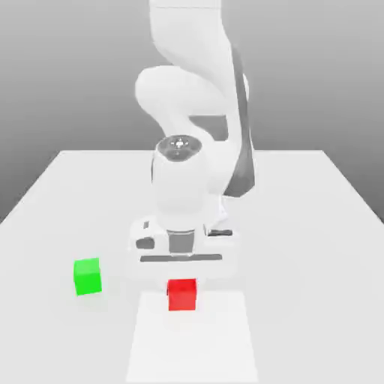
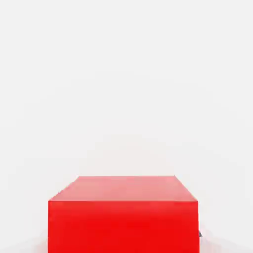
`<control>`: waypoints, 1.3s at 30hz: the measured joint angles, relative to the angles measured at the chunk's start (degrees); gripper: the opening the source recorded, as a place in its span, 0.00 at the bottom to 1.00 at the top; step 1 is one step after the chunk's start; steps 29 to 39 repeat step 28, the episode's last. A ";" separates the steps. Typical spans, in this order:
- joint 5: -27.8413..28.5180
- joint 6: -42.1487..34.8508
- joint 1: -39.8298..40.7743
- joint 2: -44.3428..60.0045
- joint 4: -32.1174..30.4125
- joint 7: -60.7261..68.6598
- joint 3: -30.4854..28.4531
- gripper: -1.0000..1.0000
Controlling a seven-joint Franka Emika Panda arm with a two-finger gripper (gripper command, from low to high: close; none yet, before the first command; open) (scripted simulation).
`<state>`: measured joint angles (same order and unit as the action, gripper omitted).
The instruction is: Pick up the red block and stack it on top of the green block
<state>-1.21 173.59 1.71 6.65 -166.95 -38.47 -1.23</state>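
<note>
Exterior view is showing the red block (image 1: 182,294) sitting directly beneath the gripper (image 1: 181,276); it is looking rigid, light and flat-sided, likely best pinched across opposite faces; the green block (image 1: 88,276) is resting well off to the gripper's side; finger spacing I cannot tell.

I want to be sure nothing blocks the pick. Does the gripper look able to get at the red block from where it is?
Probably yes. The gripper sits directly above and behind the red block, nothing lies between them, and the green block stands well apart toward the exterior view's left.
</note>
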 joint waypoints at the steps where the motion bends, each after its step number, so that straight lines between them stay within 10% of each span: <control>1: 0.43 -1.62 -0.02 -1.89 -0.27 -0.31 -0.14 0.00; 17: 9.16 -19.79 20.45 -19.96 0.09 -2.24 -14.11 0.00; 24: 1.86 -8.46 20.01 -7.77 0.70 3.16 -15.38 0.00; 25: -0.32 -6.66 19.56 -5.79 0.78 4.66 -15.08 1.00; 39: -0.32 -6.66 18.87 -5.79 0.78 4.66 -15.07 1.00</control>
